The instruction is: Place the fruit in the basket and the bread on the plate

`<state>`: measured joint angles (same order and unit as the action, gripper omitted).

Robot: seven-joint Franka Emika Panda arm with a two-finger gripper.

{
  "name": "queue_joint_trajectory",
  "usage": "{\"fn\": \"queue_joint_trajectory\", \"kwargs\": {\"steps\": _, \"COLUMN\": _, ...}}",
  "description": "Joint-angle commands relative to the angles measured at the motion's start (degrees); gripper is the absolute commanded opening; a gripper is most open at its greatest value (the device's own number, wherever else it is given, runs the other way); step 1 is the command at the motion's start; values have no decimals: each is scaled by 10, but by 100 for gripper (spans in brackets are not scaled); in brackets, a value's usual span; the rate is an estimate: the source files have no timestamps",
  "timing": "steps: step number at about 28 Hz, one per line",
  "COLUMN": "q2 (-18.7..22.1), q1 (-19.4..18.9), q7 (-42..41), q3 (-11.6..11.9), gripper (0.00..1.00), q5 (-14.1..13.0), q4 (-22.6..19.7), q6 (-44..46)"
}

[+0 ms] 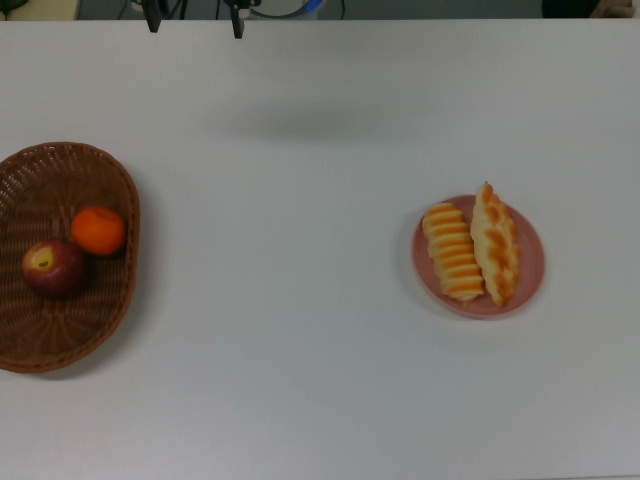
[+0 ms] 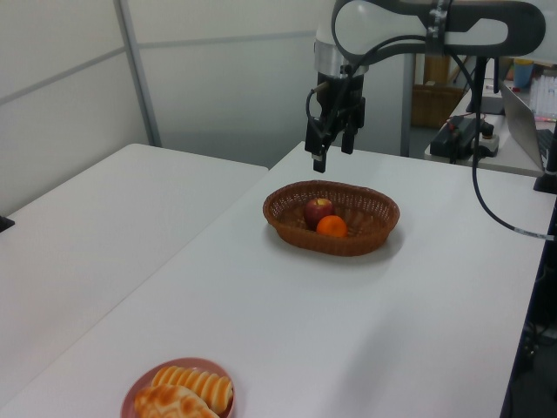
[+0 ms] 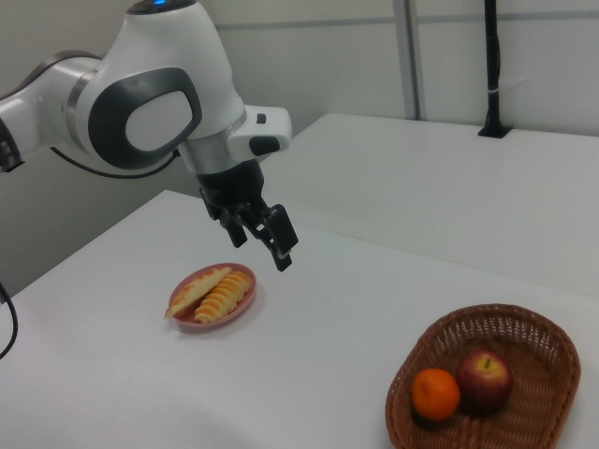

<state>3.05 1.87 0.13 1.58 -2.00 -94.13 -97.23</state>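
The dark red apple point(image 1: 52, 267) and the orange mandarin point(image 1: 98, 230) lie side by side in the brown wicker basket point(image 1: 62, 335) at the top view's left. The striped roll point(image 1: 453, 252) and the braided pastry point(image 1: 495, 243) rest together on the pink plate point(image 1: 531, 262) at the top view's right. My gripper point(image 2: 332, 152) hangs open and empty in the air, beyond the basket point(image 2: 367, 244) in the left view. Only its fingertips point(image 1: 237, 27) show at the top view's upper edge. In the right view the gripper point(image 3: 263, 248) hovers above the table near the plate point(image 3: 211, 325).
A second white table stands to the left view's left. Behind the arm in the left view are a desk with cables, a laptop and boxes. A black pole stands on the far table in the right view.
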Motion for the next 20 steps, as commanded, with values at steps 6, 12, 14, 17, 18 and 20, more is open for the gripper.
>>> {"fn": "queue_joint_trajectory", "kwargs": {"steps": 6, "q2": -31, "q1": -10, "q7": -14, "q3": 14, "gripper": 100, "q5": 2, "q4": 62, "q6": 46}}
{"fn": "queue_joint_trajectory", "kwargs": {"steps": 12, "q2": -38, "q1": -11, "q7": -22, "q3": 17, "gripper": 100, "q5": 5, "q4": 66, "q6": 53}}
{"fn": "queue_joint_trajectory", "kwargs": {"steps": 14, "q2": -38, "q1": -11, "q7": -23, "q3": 16, "gripper": 100, "q5": 6, "q4": 66, "q6": 51}}
{"fn": "queue_joint_trajectory", "kwargs": {"steps": 17, "q2": -38, "q1": -11, "q7": -26, "q3": 16, "gripper": 100, "q5": 5, "q4": 66, "q6": 52}}
{"fn": "queue_joint_trajectory", "kwargs": {"steps": 18, "q2": -38, "q1": -11, "q7": -25, "q3": 16, "gripper": 100, "q5": 5, "q4": 66, "q6": 52}}
{"fn": "queue_joint_trajectory", "kwargs": {"steps": 20, "q2": -38, "q1": -11, "q7": -25, "q3": 14, "gripper": 100, "q5": 5, "q4": 66, "q6": 52}}
